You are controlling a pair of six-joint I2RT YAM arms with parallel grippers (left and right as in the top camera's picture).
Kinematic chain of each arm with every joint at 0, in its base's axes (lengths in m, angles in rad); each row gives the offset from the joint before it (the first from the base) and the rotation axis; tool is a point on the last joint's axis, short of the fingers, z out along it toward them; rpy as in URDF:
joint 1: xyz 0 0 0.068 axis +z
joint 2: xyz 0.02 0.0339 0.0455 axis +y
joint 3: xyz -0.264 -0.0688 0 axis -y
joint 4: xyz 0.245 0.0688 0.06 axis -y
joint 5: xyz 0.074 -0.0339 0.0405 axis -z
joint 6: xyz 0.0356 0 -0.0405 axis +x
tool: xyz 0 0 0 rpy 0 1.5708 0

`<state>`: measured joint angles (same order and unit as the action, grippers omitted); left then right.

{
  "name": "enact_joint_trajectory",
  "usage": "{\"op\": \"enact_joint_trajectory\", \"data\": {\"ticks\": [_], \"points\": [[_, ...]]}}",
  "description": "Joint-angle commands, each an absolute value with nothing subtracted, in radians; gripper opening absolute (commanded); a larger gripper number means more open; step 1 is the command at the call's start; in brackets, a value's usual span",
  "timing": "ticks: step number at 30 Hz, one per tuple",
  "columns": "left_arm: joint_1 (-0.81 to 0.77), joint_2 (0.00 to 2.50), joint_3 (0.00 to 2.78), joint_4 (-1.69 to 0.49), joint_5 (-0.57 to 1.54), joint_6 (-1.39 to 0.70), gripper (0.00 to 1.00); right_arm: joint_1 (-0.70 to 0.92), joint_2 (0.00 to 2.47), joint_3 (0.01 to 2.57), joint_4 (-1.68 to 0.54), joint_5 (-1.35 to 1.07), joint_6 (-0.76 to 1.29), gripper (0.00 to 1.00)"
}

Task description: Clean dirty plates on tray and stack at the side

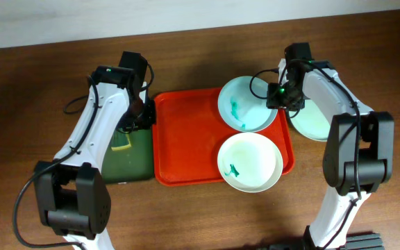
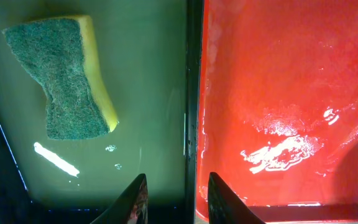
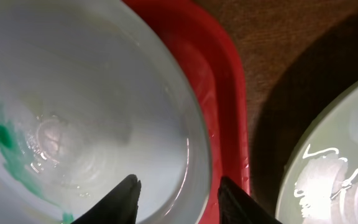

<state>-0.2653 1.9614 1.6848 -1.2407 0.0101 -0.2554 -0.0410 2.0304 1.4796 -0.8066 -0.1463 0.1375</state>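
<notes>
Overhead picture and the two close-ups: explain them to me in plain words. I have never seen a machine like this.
The machine is two robot arms at a wooden table, each ending in a two-finger gripper. The wide picture comes from a camera fixed above. The close-ups come from a camera on each wrist, so the dark points at their bottom edge are the arm's own fingers.

On the table lies a red tray carrying a near plate and a far plate, both white and smeared with teal. A third plate sits beside that tray, and a green tray holds a sponge.

The left gripper hangs open over the seam where the two trays meet. The right gripper stands open astride the far plate's rim. Neither holds anything.
</notes>
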Motion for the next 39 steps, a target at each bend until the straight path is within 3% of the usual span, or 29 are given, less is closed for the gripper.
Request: {"op": "enact_joint_trajectory", "data": {"ticks": [1,7,9,10,13,15,16,20,25,28,29,35,39], "points": [[-0.259,1.951,1.693,-1.238,-0.001,-0.262,0.29,-0.038,2.038,1.473,-0.799,-0.113,0.135,0.41],[-0.259,1.951,1.693,-1.238,-0.001,-0.262,0.29,-0.038,2.071,1.469,-0.78,-0.108,0.135,0.26],[-0.26,1.951,1.693,-1.233,-0.001,-0.262,0.3,-0.033,2.071,1.469,-0.777,-0.108,0.135,0.11],[-0.259,1.951,1.693,-1.231,-0.001,-0.262,0.3,-0.031,2.071,1.469,-0.777,-0.108,0.135,0.1],[-0.259,1.951,1.693,-1.227,-0.024,-0.262,0.3,-0.013,2.071,1.469,-0.776,-0.107,0.135,0.1],[-0.259,1.951,1.693,-1.227,-0.024,-0.262,0.33,-0.003,2.071,1.469,-0.772,-0.107,0.135,0.33],[-0.259,1.951,1.693,-1.227,-0.024,-0.262,0.33,-0.001,2.071,1.469,-0.772,-0.103,0.135,0.37],[-0.259,1.951,1.693,-1.225,-0.027,-0.262,0.34,0.0,2.073,1.469,-0.753,-0.092,0.135,0.38],[-0.259,1.951,1.693,-1.223,-0.027,-0.262,0.34,0.0,2.09,1.468,-0.713,-0.088,0.135,0.34],[-0.259,1.951,1.693,-1.222,-0.027,-0.262,0.34,0.0,2.09,1.468,-0.702,-0.088,0.135,0.17],[-0.259,1.951,1.693,-1.219,-0.027,-0.262,0.36,0.0,2.09,1.468,-0.702,-0.093,0.136,0.04],[-0.251,1.951,1.694,-1.207,-0.129,-0.262,0.41,0.004,2.089,1.472,-0.703,-0.376,0.237,0.04],[-0.155,1.951,1.694,-1.218,-0.127,-0.261,0.47,0.077,2.089,1.472,-0.765,-0.401,0.298,0.04]]}}
